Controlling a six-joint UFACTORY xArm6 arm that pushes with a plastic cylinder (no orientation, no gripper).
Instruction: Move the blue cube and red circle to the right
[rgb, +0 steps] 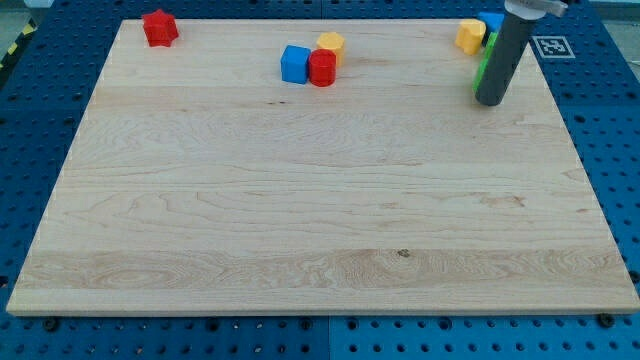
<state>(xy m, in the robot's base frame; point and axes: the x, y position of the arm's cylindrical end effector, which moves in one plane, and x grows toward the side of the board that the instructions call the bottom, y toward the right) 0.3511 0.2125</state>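
Blue cube (294, 63): sits near the board's top edge, a little left of the middle, touching the red block on its right.
Red circle (322, 68): a short red cylinder, pressed between the blue cube and a yellow block.
Yellow block (331, 45): just behind the red cylinder, toward the top edge and touching it.
My tip (490, 101): the dark rod comes down near the top right corner, its end resting on the wood, well apart from the blue cube and red cylinder.
Claw: none on this arm, only the bare rod, so nothing is spread or pinched.
Green block (486, 62): mostly hidden behind the rod; shape cannot be told.
Second yellow block (470, 35): at the top right corner, left of the rod.
Second blue block (491, 22): beside that yellow one, at the top edge.
Red star-like block (159, 27): alone in the top left corner.
Board (320, 220): pale wood on a blue pegboard table (40, 100).
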